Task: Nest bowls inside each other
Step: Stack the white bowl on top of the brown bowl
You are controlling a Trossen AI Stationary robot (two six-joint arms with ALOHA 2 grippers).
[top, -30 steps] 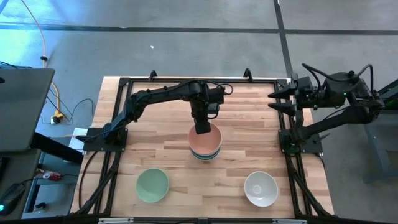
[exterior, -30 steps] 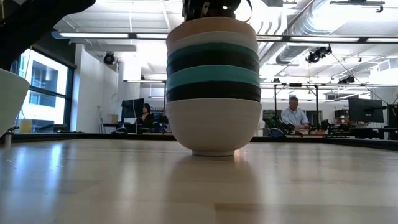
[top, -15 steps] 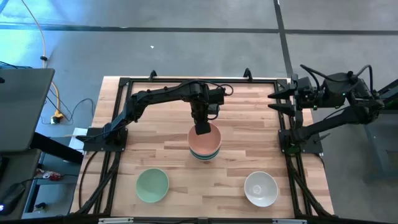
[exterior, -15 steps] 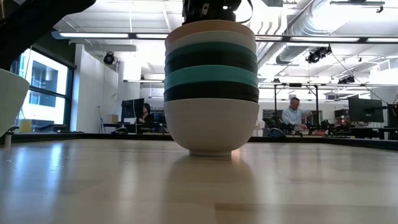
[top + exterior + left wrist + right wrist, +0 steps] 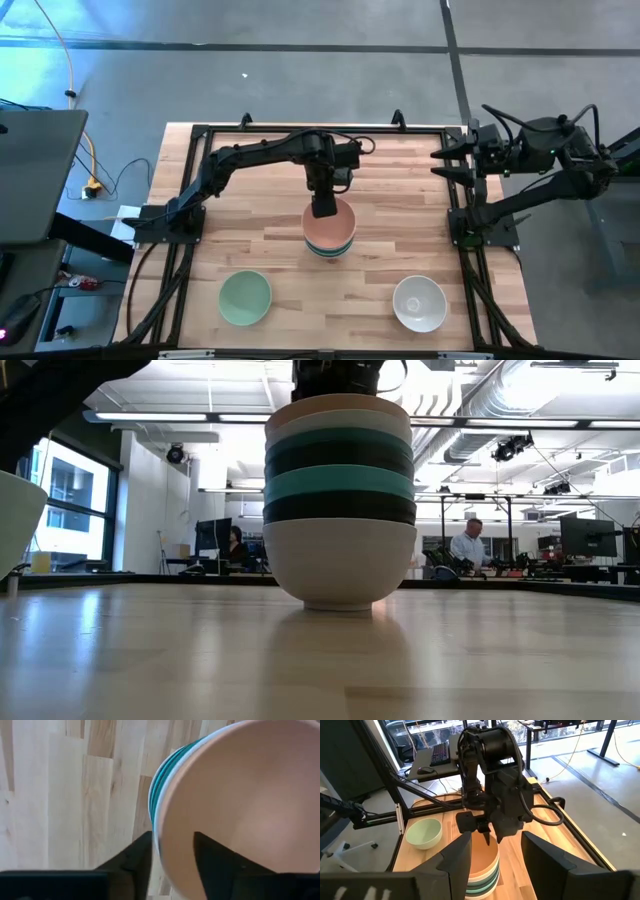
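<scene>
Peach-topped nested stack [image 5: 329, 232] mid-table; mint bowl [image 5: 245, 297], white bowl [image 5: 419, 302] apart.

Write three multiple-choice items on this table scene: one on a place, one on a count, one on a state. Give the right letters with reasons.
1. Where is the left gripper?
A. Over the mint green bowl
B. At the rim of the stack's top peach bowl
C. Off the table

2. How many bowls lie loose on the table, outside the stack?
A. None
B. Two
C. Four

3. How do the left gripper's jaws stand?
A. One on each side of the peach bowl's rim, with a gap
B. Clamped on a white bowl
C. Shut in free air

Key: 1 B, the left gripper sits above the round smooth peach bowl that tops the nested stack. 2 B, only the round mint green bowl and the round white bowl stand apart. 3 A, the left wrist view shows the rim between the spread jaws.
</scene>
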